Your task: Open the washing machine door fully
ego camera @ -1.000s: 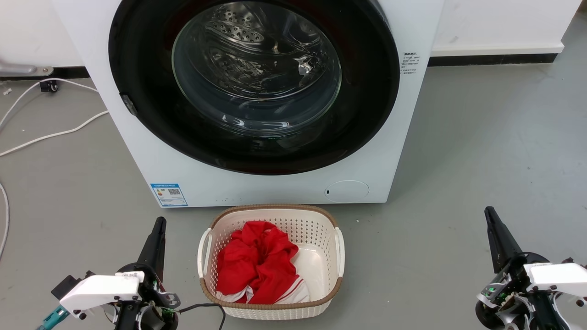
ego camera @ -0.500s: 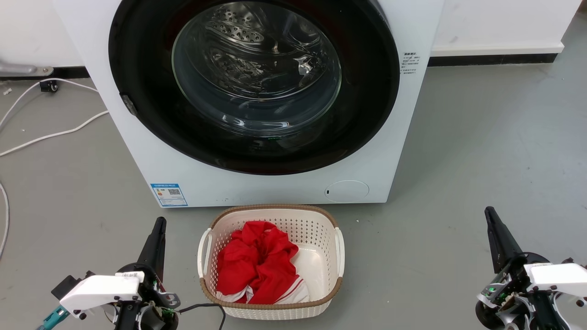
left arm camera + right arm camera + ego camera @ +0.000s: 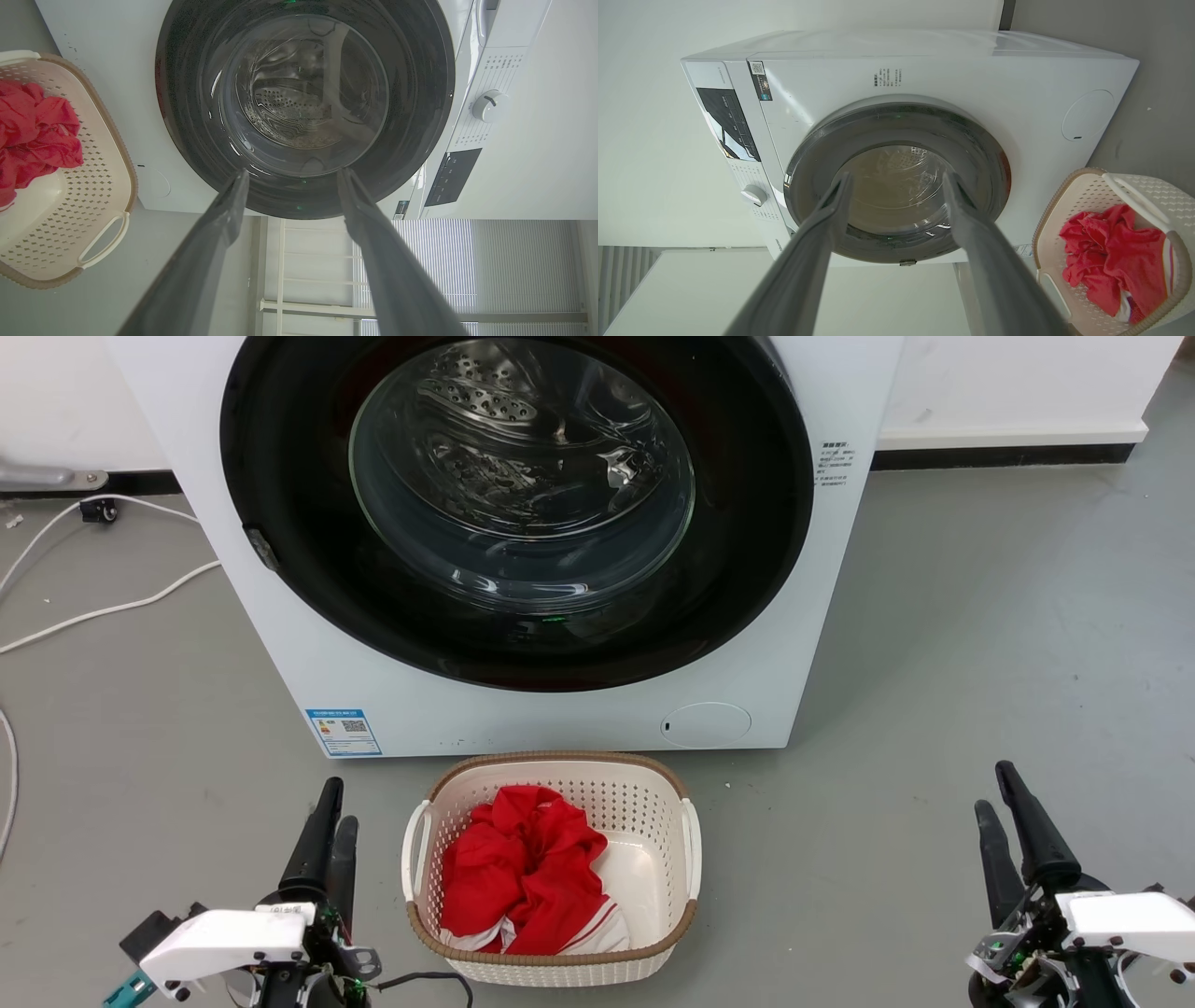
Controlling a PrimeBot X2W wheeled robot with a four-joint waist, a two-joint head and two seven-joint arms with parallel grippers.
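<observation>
— Well, what is seen of the room?
— Grey floor (image 3: 980,616) is seen, white cables (image 3: 103,611) at its left. On it the machine (image 3: 822,616) is stood, door (image 3: 299,569) closed flush, basket (image 3: 551,767) just before it.
— And the hands?
— Left hand (image 3: 338,803) and right hand (image 3: 992,787) are held low, well apart, fingers parted; nothing is gripped or touched.

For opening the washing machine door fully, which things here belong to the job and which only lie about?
Job: washing machine door, shut; washing machine; left end effector and right end effector, both open.
Lying about: basket holding red cloth; white cables on the floor.
</observation>
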